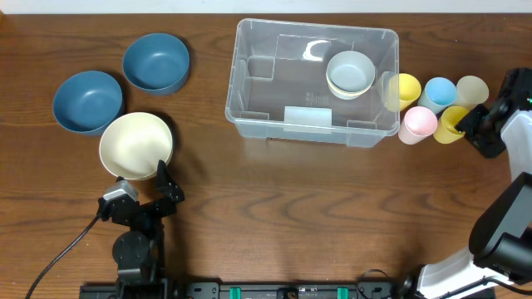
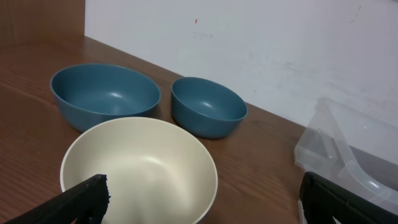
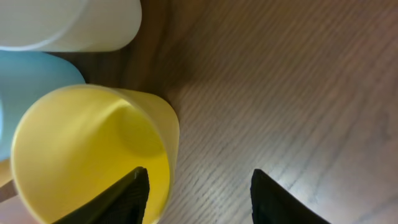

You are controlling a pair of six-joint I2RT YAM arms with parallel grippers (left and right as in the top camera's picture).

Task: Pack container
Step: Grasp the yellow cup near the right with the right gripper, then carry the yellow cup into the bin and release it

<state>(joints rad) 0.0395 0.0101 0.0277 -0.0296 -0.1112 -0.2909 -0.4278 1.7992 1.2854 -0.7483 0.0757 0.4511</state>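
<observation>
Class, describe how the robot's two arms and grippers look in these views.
The left arm is black, with a grey block near the left gripper and a black cable trailing off. The right arm mixes black and white sections; the right gripper is black.

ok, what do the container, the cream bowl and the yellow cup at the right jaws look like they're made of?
Container: clear rigid plastic with a glossy finish. The table shows through it, and there is glare on its floor.
Cream bowl: opaque, with a soft satin sheen and a thin, even rim. Probably plastic or melamine, though ceramic can't be ruled out.
Yellow cup: thin, slightly translucent wall with a matte finish. Likely plastic.
</observation>
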